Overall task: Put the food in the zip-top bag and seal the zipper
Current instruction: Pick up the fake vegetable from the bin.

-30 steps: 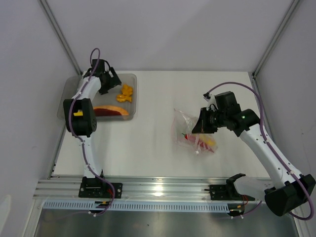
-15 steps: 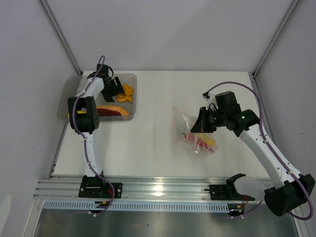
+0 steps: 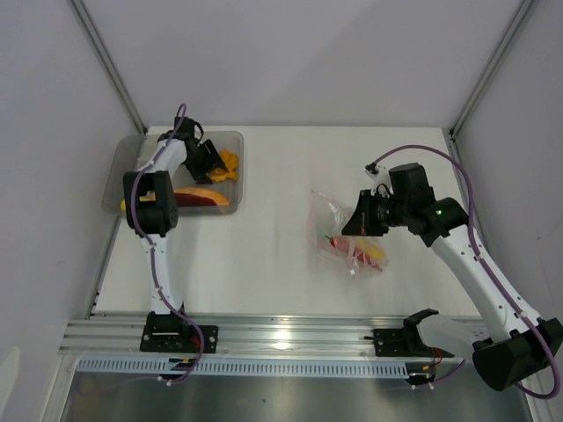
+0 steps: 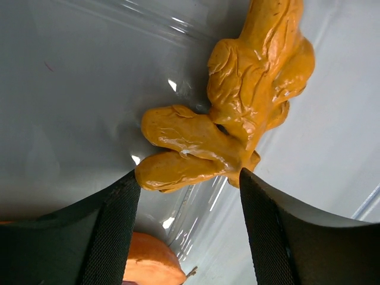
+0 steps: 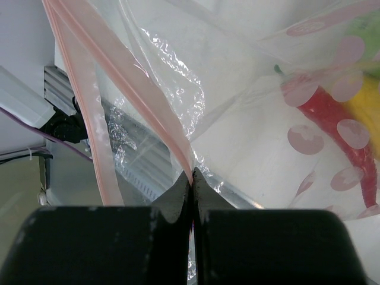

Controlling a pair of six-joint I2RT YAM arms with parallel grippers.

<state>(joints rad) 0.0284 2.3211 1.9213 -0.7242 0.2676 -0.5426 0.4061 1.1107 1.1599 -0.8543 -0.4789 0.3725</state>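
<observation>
Clear crinkly zip-top bag (image 3: 337, 221) – pinkish-red zipper (image 5: 149, 108) clamped in closed right gripper (image 5: 191, 176); left of bag, lumpy orange bits (image 4: 249, 101) straddled – not gripped – by wide-apart left gripper (image 4: 189, 176).

A grey translucent tray (image 3: 240, 180) sits at the far left corner of the white table (image 3: 273, 264), its glossy floor (image 4: 71, 89) catching the light. An aluminium rail (image 3: 290, 332) runs along the near edge, with a perforated strip (image 3: 264, 367) just below it.

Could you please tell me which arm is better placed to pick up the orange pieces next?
Left. The left end effector, open, straddles the orange pieces in the tray; the right end effector is shut on the zipper of the bag.
</observation>
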